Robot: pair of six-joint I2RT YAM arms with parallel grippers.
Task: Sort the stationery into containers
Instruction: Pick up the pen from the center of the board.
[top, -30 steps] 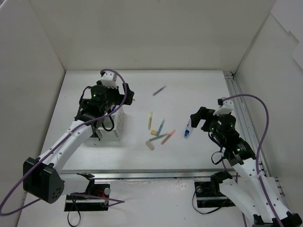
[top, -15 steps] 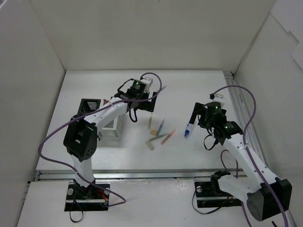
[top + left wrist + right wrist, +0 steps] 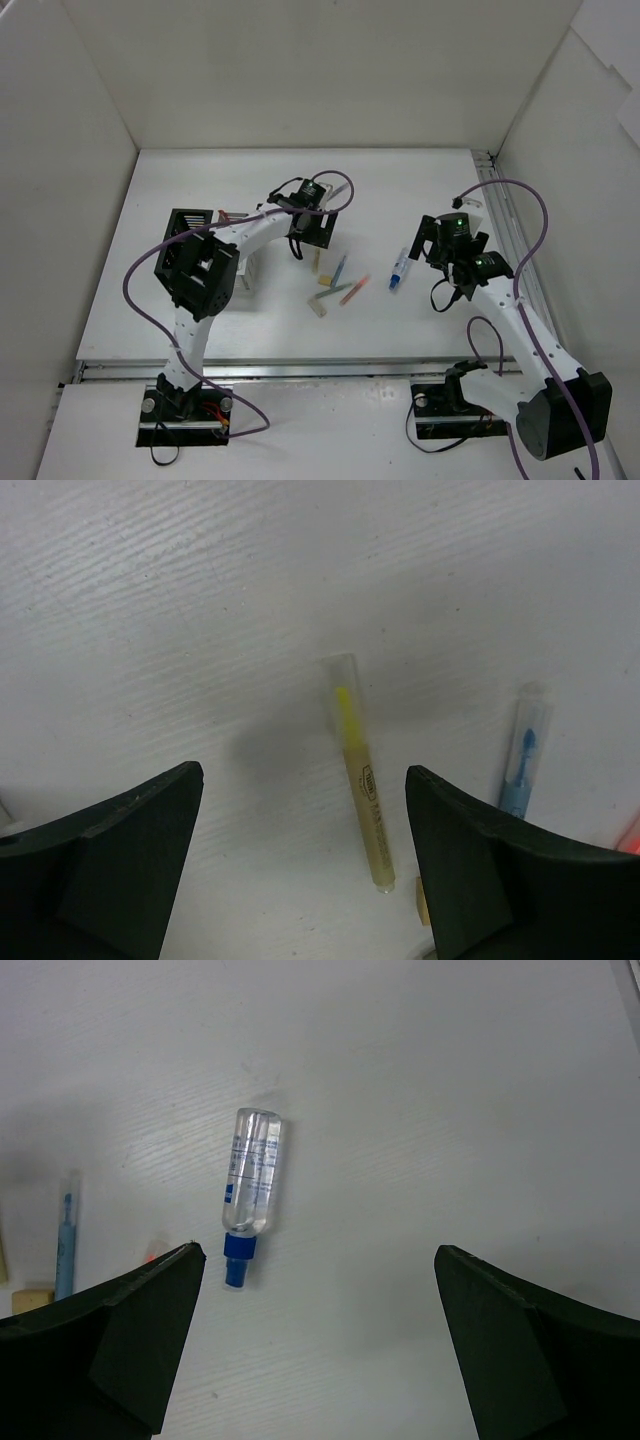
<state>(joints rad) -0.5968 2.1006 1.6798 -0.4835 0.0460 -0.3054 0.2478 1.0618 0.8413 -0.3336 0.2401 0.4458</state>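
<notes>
The stationery lies loose mid-table: a yellow pen (image 3: 318, 262), a blue pen (image 3: 339, 268), a green pen (image 3: 335, 292), an orange pen (image 3: 356, 288), a beige eraser (image 3: 318, 308) and a clear tube with a blue cap (image 3: 399, 270). My left gripper (image 3: 312, 240) hovers open over the yellow pen (image 3: 360, 785), whose lower end lies between the fingers, nearer the right one (image 3: 500, 870). My right gripper (image 3: 320, 1360) is open above bare table, with the tube (image 3: 250, 1175) just ahead of its left finger. The black container (image 3: 190, 222) and the white container (image 3: 247, 262) stand at the left, partly hidden by the left arm.
White walls close in the table at the back and on both sides. A metal rail (image 3: 500, 215) runs along the right edge. The blue pen (image 3: 522, 750) lies just right of the yellow one. Purple cables loop over both arms.
The left arm swung right, from above the containers to over the yellow pen, and its jaws narrowed slightly. The right gripper shifted a little away from the tube, staying open.
</notes>
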